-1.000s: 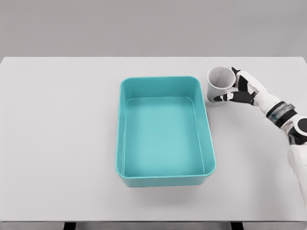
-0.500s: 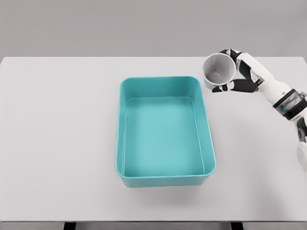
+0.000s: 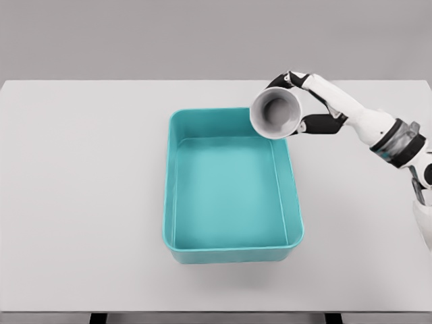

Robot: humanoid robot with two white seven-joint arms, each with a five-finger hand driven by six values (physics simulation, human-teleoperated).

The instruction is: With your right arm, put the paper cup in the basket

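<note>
We find a white table (image 3: 88, 202) seen from the head view, with a plain grey wall behind it and two dark legs showing at its near edge. A teal basket (image 3: 231, 253) sits on the table near the middle, a rounded rectangular tub with upright walls and its long side running away from us. We see nothing inside it, and nothing lies on the table beside it. Between the cup and the tub's interior we note no other object. The right arm enters from the picture's right edge, with a grey cuff at the wrist, and reaches left toward the far right corner of the basket. The right hand (image 3: 322, 109) is closed around the paper cup (image 3: 275, 113): dark-tipped fingers (image 3: 289, 78) wrap over the top of the cup's wall, and the thumb presses its lower side. We record the cup as tipped, its open mouth facing toward the camera so that the grey inside is visible. In the picture it overlaps the basket's far right corner and rim. It appears raised clear of the table, though we cannot tell whether it touches the rim.
</note>
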